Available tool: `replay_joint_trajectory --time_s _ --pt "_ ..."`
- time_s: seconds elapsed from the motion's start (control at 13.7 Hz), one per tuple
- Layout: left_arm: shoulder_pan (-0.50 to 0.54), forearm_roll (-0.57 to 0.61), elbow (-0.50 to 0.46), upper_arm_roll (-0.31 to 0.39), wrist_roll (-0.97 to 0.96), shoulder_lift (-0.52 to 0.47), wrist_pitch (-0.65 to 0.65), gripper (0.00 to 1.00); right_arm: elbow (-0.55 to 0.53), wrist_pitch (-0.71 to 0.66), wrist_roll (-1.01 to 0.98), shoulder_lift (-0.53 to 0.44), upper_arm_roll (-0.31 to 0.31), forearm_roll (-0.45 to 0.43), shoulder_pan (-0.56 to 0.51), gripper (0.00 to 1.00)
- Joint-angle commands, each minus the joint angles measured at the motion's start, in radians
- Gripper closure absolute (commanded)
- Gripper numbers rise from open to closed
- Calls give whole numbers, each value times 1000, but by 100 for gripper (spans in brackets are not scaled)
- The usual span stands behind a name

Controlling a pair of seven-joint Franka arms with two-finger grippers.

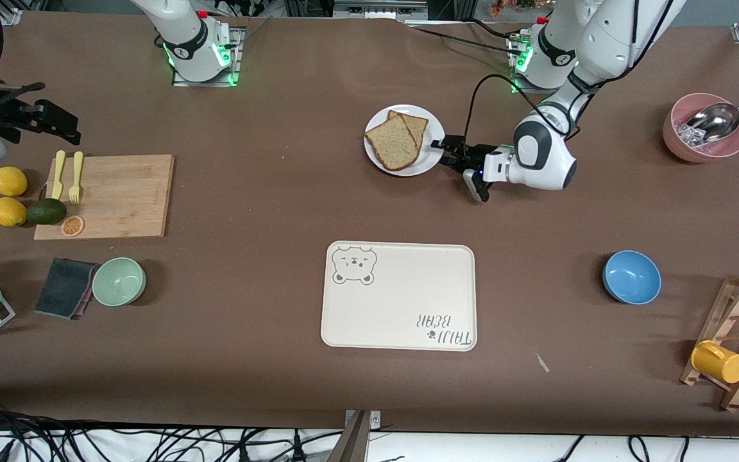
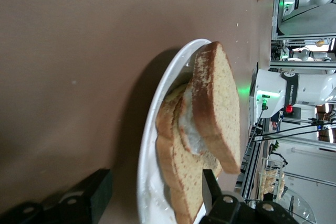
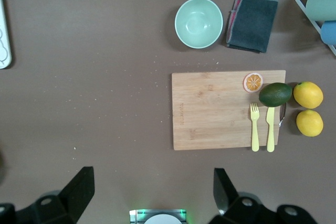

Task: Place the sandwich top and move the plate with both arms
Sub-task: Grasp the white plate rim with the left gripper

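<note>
plate (image 1: 435, 136) rim between left fingers (image 1: 444, 142)

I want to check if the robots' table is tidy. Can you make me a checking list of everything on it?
Surface: brown table, scattered crumbs.
Job's things: sandwich top lies on the sandwich on the white plate; bear tray nearer the camera.
Clutter: cutting board with fork, knife, orange slice; avocado, lemons, green bowl, cloth, blue bowl, pink bowl with scoop, mug rack.
Grippers: left gripper straddles the plate's rim, open; right gripper moves high, open.
Cables: black cable on left arm.
Surroundings: cables below the table edge.
</note>
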Motion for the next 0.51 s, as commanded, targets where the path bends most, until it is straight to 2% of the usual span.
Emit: replay_joint_trajectory --time_s 0.0,0.22,0.29,0.44 --pt "-39 -75 -18 -2 35 -8 19 69 5 3 5 -8 -1 -11 -17 0" --pt "-50 -76 -22 -2 35 8 65 88 4 -9 3 -22 -59 2 -19 0" --pt "-50 -76 -22 -2 35 9 65 97 4 -7 6 -21 -61 4 -19 0" --pt "-48 -76 -21 -2 34 9 65 100 4 -6 8 -22 -58 2 -16 0"
